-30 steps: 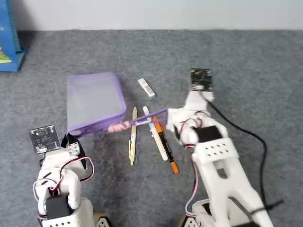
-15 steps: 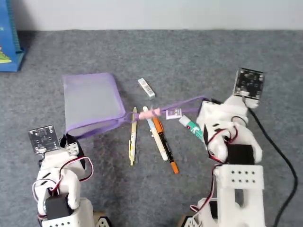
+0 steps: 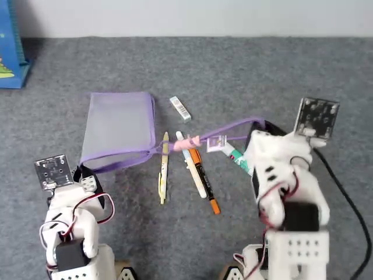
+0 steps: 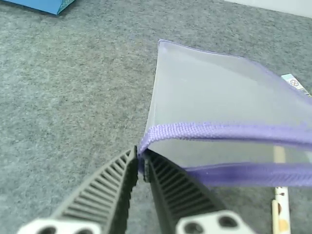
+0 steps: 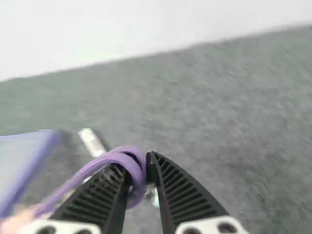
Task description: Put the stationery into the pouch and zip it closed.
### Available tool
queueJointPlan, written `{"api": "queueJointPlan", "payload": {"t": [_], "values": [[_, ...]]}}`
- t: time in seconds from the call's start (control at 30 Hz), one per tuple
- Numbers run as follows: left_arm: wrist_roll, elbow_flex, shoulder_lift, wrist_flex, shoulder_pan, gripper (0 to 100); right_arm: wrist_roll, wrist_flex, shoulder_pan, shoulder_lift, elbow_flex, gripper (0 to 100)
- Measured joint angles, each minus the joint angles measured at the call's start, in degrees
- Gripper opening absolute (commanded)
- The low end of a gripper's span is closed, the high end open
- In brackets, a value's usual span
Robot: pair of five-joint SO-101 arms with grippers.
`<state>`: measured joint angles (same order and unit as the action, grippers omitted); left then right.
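The flat purple translucent pouch (image 3: 118, 125) lies on the grey felt-covered bench (image 3: 233, 70), left of centre, with none of the stationery inside it. In the left wrist view its two purple zip bands stand apart along the near edge.

The left end effector (image 4: 141, 165) is pinched together on the pouch's near corner. Its arm (image 3: 69, 224) is folded low at the bench's near left. From the pouch's other near corner a purple cord (image 3: 230, 126) runs taut to the right, carrying a pink charm (image 3: 187, 142) and a small square tag (image 3: 215, 142). The right end effector (image 5: 139, 168) is clamped on the cord's looped end. The right arm (image 3: 285, 186) stands at the near right, with its wrist turned toward the pouch.

Under the cord, just right of the pouch, lie:
- a slim yellow pen (image 3: 164, 169)
- a white pen (image 3: 194, 170)
- an orange marker (image 3: 204, 182) touching the white pen's side

A green-and-white tube (image 3: 235, 158) lies beside the right arm. A small white eraser block (image 3: 180, 109) sits just beyond the cord. A blue box (image 3: 10, 49) stands at the far left edge, well apart.
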<state>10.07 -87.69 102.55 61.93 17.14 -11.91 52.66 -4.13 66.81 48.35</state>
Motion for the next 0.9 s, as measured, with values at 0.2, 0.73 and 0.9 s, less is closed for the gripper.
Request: {"api": "queueJointPlan", "payload": {"t": [0.2, 0.73, 0.9], "values": [[0.00, 0.18, 0.00, 0.00, 0.00, 2, 1.41, 3.87, -15.03, 14.59, -0.09, 0.7], [0.00, 0.18, 0.00, 0.00, -4.22, 32, 1.85, 9.14, -20.40, 22.95, -5.98, 0.7], [0.00, -0.09, 0.00, -2.90, -4.57, 32, 1.85, 12.66, -20.92, 23.03, -10.90, 0.7]]}}
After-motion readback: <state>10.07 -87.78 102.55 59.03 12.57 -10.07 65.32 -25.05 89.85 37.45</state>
